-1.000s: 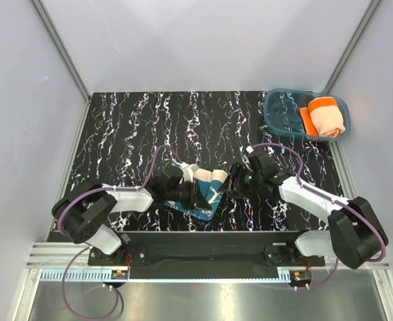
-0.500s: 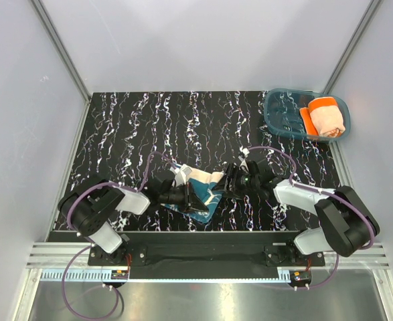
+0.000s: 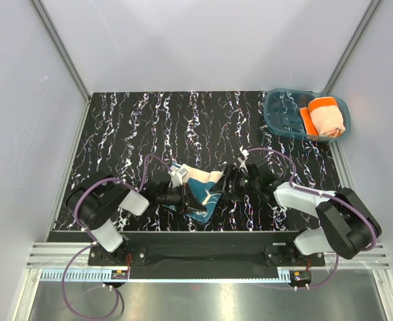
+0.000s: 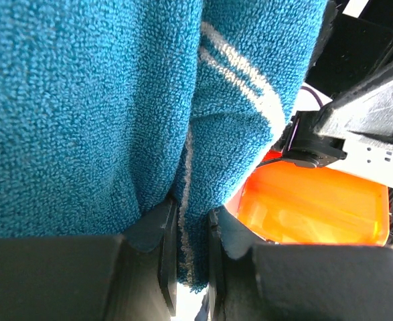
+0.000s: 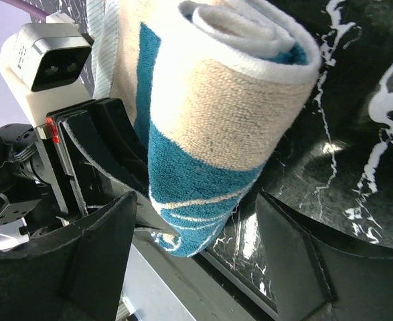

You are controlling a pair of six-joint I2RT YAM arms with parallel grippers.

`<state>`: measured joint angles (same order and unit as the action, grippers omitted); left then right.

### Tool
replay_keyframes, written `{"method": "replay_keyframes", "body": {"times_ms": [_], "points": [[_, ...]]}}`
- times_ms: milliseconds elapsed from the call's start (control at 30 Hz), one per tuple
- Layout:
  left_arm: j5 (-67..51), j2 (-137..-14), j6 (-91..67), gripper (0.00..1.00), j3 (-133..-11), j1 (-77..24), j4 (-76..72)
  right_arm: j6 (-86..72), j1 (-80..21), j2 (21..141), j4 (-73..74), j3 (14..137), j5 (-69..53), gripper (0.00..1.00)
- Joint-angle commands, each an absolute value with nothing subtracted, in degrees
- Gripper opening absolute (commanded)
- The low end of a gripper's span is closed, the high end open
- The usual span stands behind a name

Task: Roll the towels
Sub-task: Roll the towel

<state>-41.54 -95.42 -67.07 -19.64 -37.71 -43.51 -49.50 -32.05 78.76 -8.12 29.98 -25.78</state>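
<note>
Teal towel (image 3: 203, 190): it is lying on the black marbled table (image 3: 129, 127), close to the middle of the near edge and between the two arms. It is partly rolled. In the right wrist view the rolled end is showing its cream back wrapped round the outside, with a teal band and white lines below it.

Left pincer (image 4: 191, 221): it is reaching in low from the left and clamping a fold of the teal towel. In its own wrist view the two fingers are sitting almost together, with a thin edge of cloth squeezed between them.

Right pincer (image 5: 196, 227): it is coming in low from the right with its fingers spread wide apart. The rolled end of the teal towel is sitting in the gap between them. Whether either finger is touching the cloth cannot be told.

Orange towel (image 3: 327, 117): it is lying rolled up inside the blue tray (image 3: 276, 100), against the tray's right side.

Blue tray: it is sitting at the far right corner of the table, well apart from both arms.
</note>
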Motion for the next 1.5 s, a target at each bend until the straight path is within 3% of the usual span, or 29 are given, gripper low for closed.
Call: {"method": "replay_keyframes", "body": {"times_ms": [0,233,267,400,500,700,833,1033,1300,1467], "points": [[-41.57,-95.98,-67.85,0.04,-18.63,-37.09,-46.41,-49.83,-33.31,80.32,-12.56,30.23,-25.13,0.77],[-41.22,-95.27,-67.15,0.03,-19.42,-36.65,-43.68,-51.94,-35.16,89.29,-23.53,28.48,-26.45,0.58],[-41.05,-94.93,-67.06,0.04,-19.42,-36.56,-43.33,-52.29,-35.42,90.17,-24.34,28.39,-26.89,0.46],[-39.29,-93.35,-64.0,0.05,-19.77,-36.56,-39.12,-52.73,-36.12,93.16,-26.1,29.18,-27.68,0.28],[-36.48,-90.97,-59.35,0.11,-21.0,-36.56,-31.14,-52.12,-36.39,93.08,-21.38,31.19,-25.67,0.2],[-26.38,-83.33,-48.54,0.38,-25.83,-36.56,-8.81,-49.49,-37.26,91.67,-7.31,36.21,-21.28,0.14],[-23.91,-80.86,-45.53,0.49,-28.03,-36.56,-1.08,-48.25,-38.67,90.97,1.9,39.98,-18.11,0.04],[-15.83,-75.42,-41.49,0.64,-32.51,-37.09,10.17,-46.67,-40.95,91.23,10.44,44.55,-15.12,0.01],[-0.81,-69.53,-35.95,0.68,-38.58,-40.69,22.05,-45.79,-41.66,91.93,16.78,47.81,-13.36,0.01],[11.85,-66.27,-34.72,0.69,-42.44,-49.29,26.19,-45.88,-41.92,93.16,18.37,49.39,-12.92,0.01]]}}
